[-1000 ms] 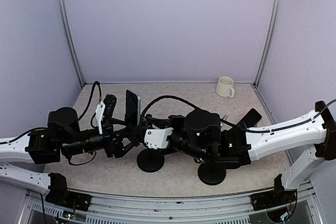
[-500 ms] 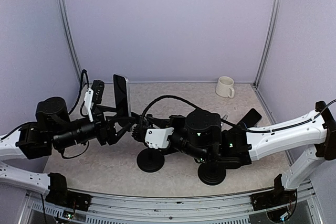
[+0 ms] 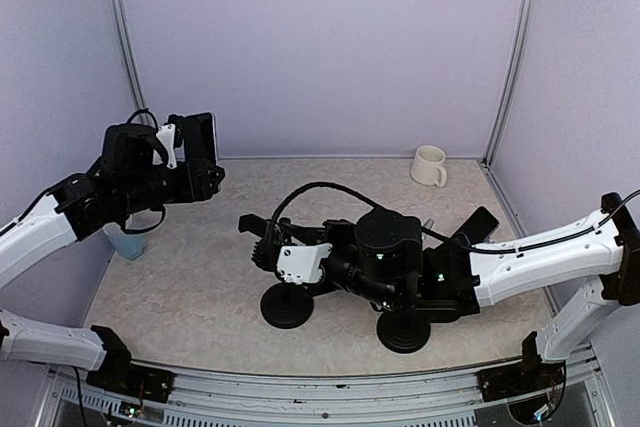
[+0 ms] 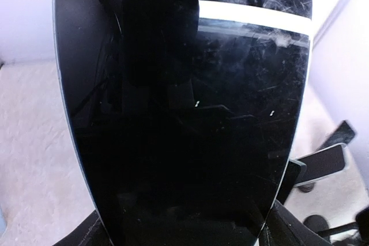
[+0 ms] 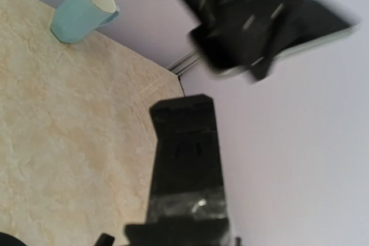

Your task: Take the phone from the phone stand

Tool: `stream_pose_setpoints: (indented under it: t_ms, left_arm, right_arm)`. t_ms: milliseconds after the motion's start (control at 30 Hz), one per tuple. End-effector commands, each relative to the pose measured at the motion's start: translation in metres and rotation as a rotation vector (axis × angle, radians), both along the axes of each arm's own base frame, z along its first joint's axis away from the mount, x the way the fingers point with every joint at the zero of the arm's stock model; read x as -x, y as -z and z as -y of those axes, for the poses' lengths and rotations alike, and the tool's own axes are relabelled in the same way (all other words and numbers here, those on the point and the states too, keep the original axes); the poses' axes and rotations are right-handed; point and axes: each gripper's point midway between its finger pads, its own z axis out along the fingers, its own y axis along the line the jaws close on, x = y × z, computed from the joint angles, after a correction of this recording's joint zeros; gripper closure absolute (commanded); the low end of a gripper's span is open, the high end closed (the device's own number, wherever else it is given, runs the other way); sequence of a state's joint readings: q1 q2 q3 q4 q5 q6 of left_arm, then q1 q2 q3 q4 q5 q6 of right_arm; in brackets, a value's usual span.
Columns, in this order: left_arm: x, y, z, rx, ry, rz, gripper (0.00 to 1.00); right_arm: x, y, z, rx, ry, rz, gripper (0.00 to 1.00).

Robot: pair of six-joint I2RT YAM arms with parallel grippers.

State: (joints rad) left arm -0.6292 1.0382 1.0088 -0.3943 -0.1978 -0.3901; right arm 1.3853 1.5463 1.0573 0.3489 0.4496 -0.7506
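The black phone (image 3: 203, 135) is held in the air at the far left, well away from the stand. It fills the left wrist view (image 4: 184, 113) as dark glass. My left gripper (image 3: 200, 169) is shut on its lower end, with the fingers mostly hidden behind it. The black phone stand (image 3: 287, 307) stands mid-table on a round base. My right gripper (image 3: 262, 239) is shut on its upper cradle. That cradle (image 5: 187, 159) shows empty in the right wrist view, with the lifted phone (image 5: 271, 27) blurred above it.
A teal cup (image 3: 128, 242) stands at the left edge under my left arm and also shows in the right wrist view (image 5: 83, 10). A white mug (image 3: 429, 165) is at the back right. A second black stand (image 3: 405, 330) stands near the front, with a dark slab (image 3: 480, 222) behind it.
My left gripper has lifted the phone off the stand and carried it to the left. My right gripper has stayed on the stand.
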Motion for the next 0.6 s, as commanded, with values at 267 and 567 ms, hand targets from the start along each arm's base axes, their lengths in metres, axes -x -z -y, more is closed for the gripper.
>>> stream_pose_setpoints:
  t_ms: [267,567]
  left_arm:
    - [-0.064,0.102,-0.041,-0.027,-0.203,-0.295,0.8]
    - [-0.053,0.184,-0.069,-0.093,-0.292,-0.483,0.77]
  right_arm:
    - [-0.001,-0.017,-0.003,-0.039,-0.009,0.003,1.0]
    - [0.0,-0.017,-0.007,-0.037,-0.016,0.0,1.0]
